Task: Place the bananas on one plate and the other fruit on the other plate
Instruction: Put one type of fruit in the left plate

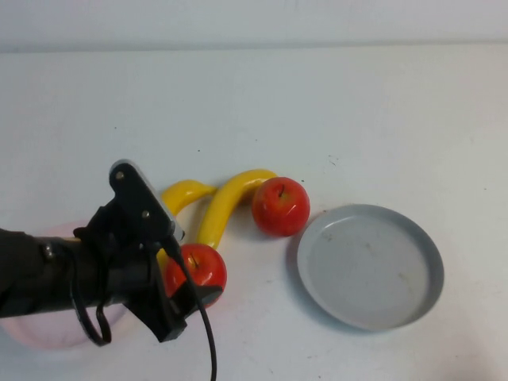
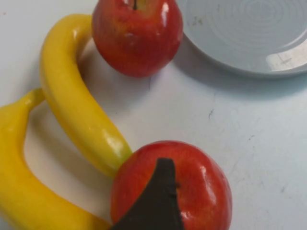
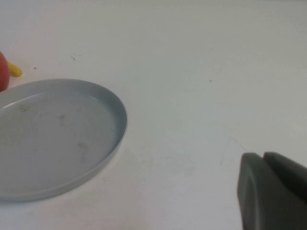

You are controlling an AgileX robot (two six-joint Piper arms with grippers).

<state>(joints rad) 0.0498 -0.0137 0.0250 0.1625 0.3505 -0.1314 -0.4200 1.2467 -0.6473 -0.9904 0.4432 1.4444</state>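
Note:
Two yellow bananas [image 1: 226, 210] [image 1: 184, 194] lie side by side on the white table, seen close in the left wrist view [image 2: 76, 110] [image 2: 24, 177]. One red apple [image 1: 280, 206] [image 2: 136, 36] sits at their far end, beside the grey plate [image 1: 369, 266] [image 2: 249, 33] [image 3: 53, 139], which holds nothing. My left gripper [image 1: 192, 266] stands open above the nearer apple [image 1: 205, 268] [image 2: 201, 191], one black finger [image 2: 160, 196] in front of it in the view. The pink plate [image 1: 40, 333] is mostly hidden under my left arm. My right gripper [image 3: 263, 155] is shut, over bare table right of the grey plate.
The white table runs back to a pale wall. The left arm's black cable [image 1: 208, 341] hangs toward the front edge.

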